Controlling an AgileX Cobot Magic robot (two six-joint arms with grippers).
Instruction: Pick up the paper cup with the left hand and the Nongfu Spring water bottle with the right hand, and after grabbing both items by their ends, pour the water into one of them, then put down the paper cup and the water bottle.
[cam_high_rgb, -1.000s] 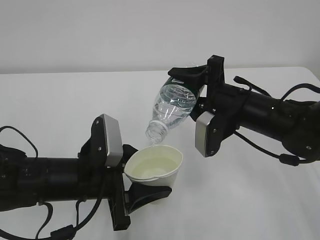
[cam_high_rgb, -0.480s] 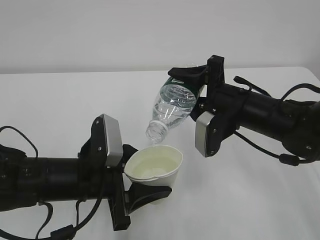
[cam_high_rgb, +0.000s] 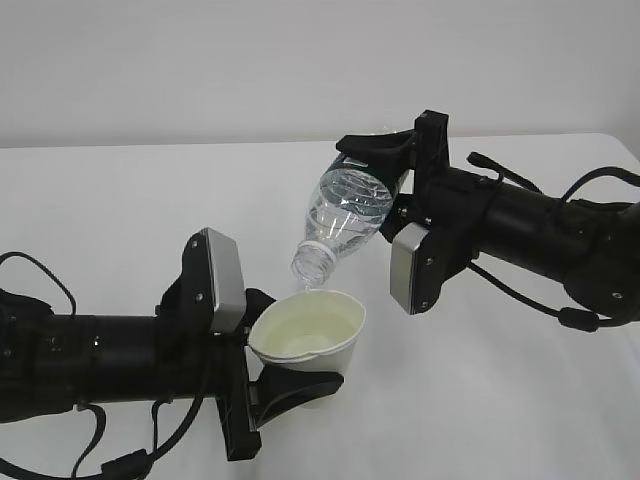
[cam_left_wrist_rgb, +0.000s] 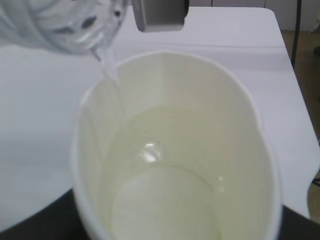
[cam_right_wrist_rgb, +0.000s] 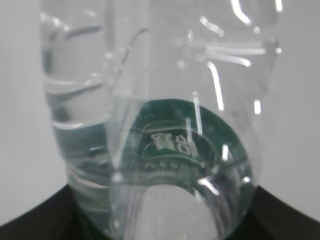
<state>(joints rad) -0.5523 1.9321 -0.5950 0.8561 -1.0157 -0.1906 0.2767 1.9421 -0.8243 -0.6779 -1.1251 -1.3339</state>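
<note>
White table (cam_high_rgb: 120, 190), pale wall (cam_high_rgb: 300, 60); left jaws clasp paper cup (cam_high_rgb: 308, 343), right jaws bottle (cam_high_rgb: 345, 215).

Two arms, both matte black, round tubular forearms widening at wrist; left hand (cam_high_rgb: 262, 372) carried silver-grey rounded-rectangular plate edge-on at wrist, small dark screws at its corners; black angular fingers (cam_high_rgb: 275, 398) beyond plate; thin black cables looped beside and under forearm; right hand (cam_high_rgb: 385, 178) same build, silver-grey plate with corner screws, black cable curving below forearm, second loop near its far end
</note>
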